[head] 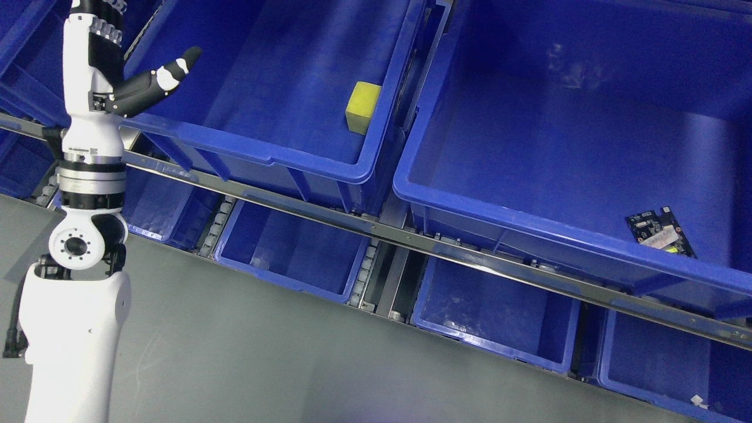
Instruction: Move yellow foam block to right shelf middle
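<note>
Blue plastic bins line the metal shelf rack over grey floor, the yellow foam block leaning against the right inner wall of the middle-row bin, and the left hand raised at far left, thumb out, holding nothing, well apart from it.
</note>
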Available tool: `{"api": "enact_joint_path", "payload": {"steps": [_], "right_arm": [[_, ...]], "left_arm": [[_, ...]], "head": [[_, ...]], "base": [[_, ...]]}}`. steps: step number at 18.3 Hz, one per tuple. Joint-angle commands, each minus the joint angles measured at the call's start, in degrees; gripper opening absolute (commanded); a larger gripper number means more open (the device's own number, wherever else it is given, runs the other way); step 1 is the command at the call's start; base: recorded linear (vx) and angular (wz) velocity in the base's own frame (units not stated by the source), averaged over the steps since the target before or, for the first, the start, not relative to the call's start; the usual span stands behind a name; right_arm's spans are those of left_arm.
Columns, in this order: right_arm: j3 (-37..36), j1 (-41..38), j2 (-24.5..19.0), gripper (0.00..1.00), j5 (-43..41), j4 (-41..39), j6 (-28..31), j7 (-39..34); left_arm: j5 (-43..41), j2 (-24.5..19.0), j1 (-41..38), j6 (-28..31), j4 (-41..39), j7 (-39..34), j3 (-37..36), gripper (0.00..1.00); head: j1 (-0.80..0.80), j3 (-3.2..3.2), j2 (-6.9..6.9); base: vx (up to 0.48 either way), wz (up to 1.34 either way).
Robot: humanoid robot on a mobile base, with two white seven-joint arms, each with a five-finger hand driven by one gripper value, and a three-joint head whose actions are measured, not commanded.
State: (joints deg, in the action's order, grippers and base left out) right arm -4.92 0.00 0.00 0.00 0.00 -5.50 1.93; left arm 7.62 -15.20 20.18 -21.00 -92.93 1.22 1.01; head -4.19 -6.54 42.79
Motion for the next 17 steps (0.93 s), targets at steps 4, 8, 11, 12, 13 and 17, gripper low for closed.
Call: {"api": "enact_joint_path", "payload": {"steps": [4, 8, 11, 12, 13, 17], "right_arm": [[0.00, -0.09, 1.00, 1.00, 0.18, -1.00, 0.05, 0.00], [0.00, -0.09, 1.00, 1.00, 0.18, -1.00, 0.05, 0.00], [0.00, -0.09, 1.00, 1.00, 0.18, -1.00, 0.05, 0.00], [0.00, -0.09, 1.00, 1.00, 0.18, -1.00, 0.05, 0.00], [0.00, -0.09, 1.00, 1.00, 0.18, -1.00, 0.05, 0.00], [0.00, -0.09, 1.00, 1.00, 0.18, -1.00, 0.05, 0.00]], "left_arm": [[4.32, 6.49, -1.99, 5.98, -3.04, -1.22, 2.42, 0.95], [7.13, 6.76, -0.50, 5.80, -2.69, -0.86, -1.10, 0.97], [10.65, 8.25, 0.30, 5.80, -2.08, -0.25, -1.28, 0.98], [11.09, 8.43, 0.39, 5.80, -1.99, -0.25, -1.28, 0.99], [11.19, 8.43, 0.47, 5.80, -1.90, -0.25, -1.28, 0.99], [11.27, 8.43, 0.21, 5.80, -1.72, -0.25, -1.19, 0.99]], "head": [[0.00, 0.00, 0.00], [0.00, 0.00, 0.00], [0.00, 0.00, 0.00], [0.00, 0.00, 0.00], [0.00, 0.00, 0.00], [0.00, 0.00, 0.00]], "base": [[0.000, 0.00], [0.000, 0.00], [0.000, 0.00], [0.000, 0.00], [0.000, 0.00], [0.000, 0.00]]}}
